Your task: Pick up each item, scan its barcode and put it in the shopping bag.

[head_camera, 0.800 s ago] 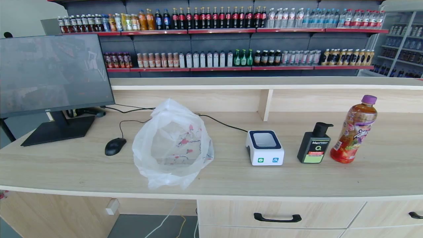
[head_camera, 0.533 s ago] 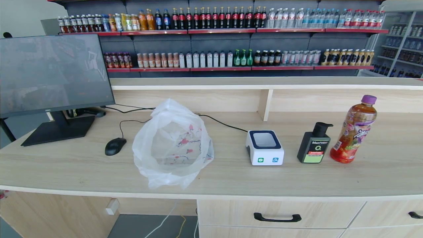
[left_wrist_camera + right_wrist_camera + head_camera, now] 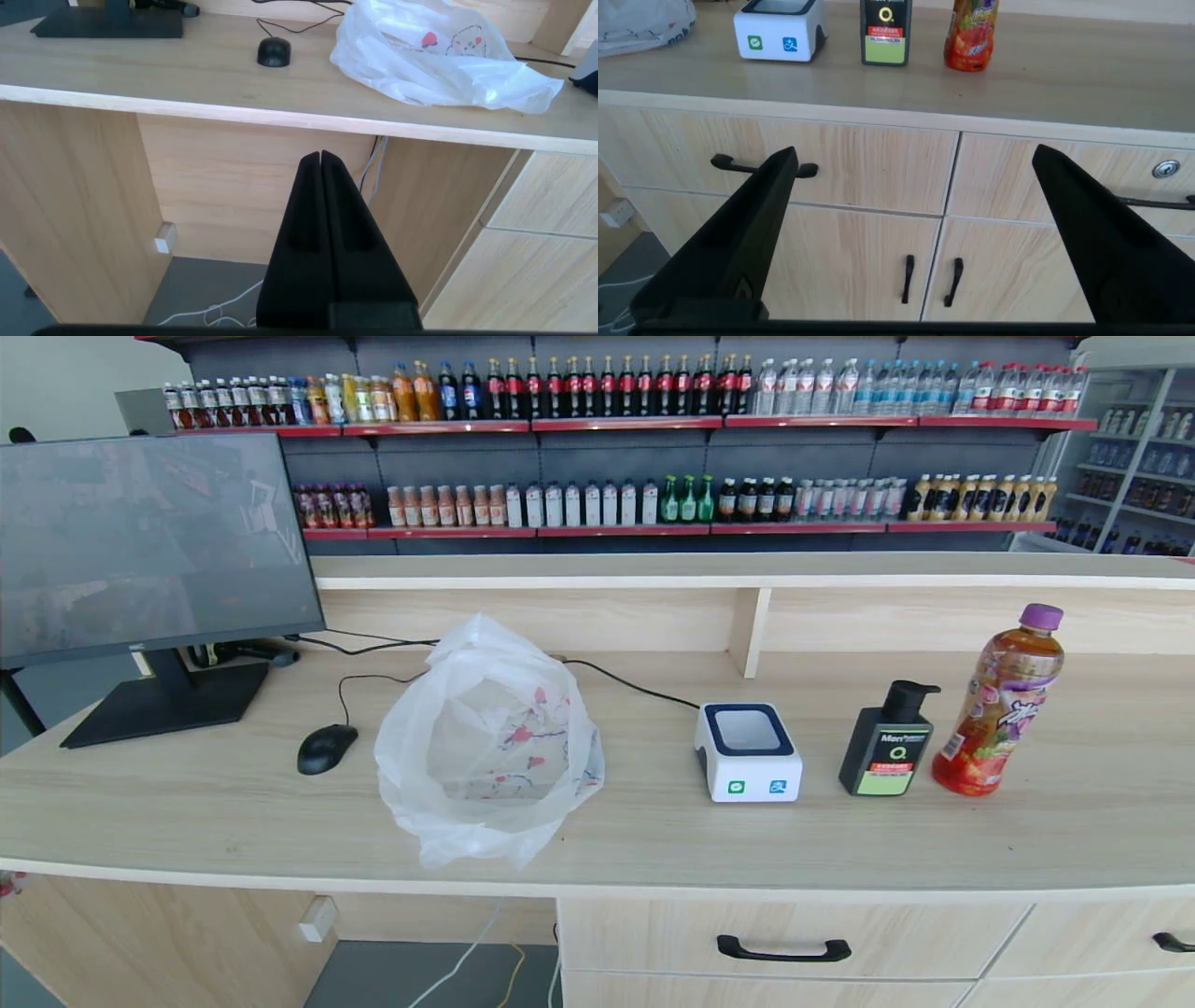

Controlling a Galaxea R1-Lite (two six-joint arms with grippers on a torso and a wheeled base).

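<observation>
A white plastic shopping bag (image 3: 490, 742) stands open on the wooden counter (image 3: 653, 840), left of a white barcode scanner (image 3: 747, 752). Right of the scanner stand a dark pump bottle (image 3: 887, 742) and an orange drink bottle (image 3: 1001, 705) with a purple cap. My left gripper (image 3: 321, 163) is shut, held below the counter edge in front of the shopping bag (image 3: 439, 51). My right gripper (image 3: 915, 177) is open wide, low before the drawers, facing the scanner (image 3: 780, 30), pump bottle (image 3: 885, 33) and drink bottle (image 3: 971, 35).
A monitor (image 3: 154, 546) on a stand and a black mouse (image 3: 326, 749) occupy the counter's left end, with cables running behind the bag. A raised wooden ledge (image 3: 747, 574) backs the counter. Drawers with black handles (image 3: 784, 950) sit below. Shelves of bottles line the far wall.
</observation>
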